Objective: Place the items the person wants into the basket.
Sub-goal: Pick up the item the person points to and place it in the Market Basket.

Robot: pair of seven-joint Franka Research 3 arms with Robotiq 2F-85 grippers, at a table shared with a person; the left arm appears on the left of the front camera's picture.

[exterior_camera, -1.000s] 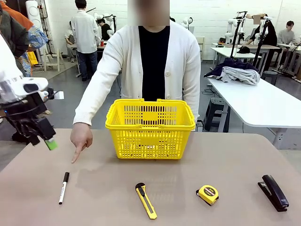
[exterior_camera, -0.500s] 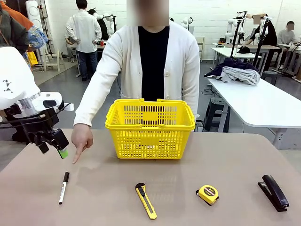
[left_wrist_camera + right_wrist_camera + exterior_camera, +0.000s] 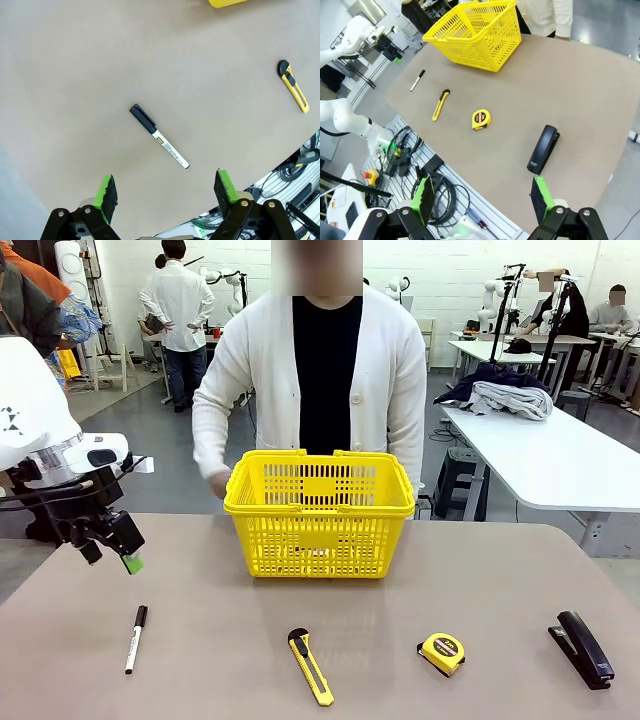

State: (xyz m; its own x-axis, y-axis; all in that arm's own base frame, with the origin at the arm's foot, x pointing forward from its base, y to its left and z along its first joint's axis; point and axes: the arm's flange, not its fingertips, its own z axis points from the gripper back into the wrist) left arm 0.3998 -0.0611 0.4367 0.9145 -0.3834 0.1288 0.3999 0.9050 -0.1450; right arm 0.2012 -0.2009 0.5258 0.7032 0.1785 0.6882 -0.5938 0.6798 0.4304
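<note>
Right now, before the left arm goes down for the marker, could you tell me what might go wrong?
The marker lies slantwise to the open left jaws, so closing as they stand might spin it instead of gripping it.
It lies flat on the table, so a deep descent could jam the jaws against it.
The person's hand sits by the basket rim, close to the drop path.

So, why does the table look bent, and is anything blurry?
Right wrist view: wide lens bends the table edges; front view: straight lines, even light, faint sheen before the basket; left wrist view: marker sharp, barely shadowed.
</note>
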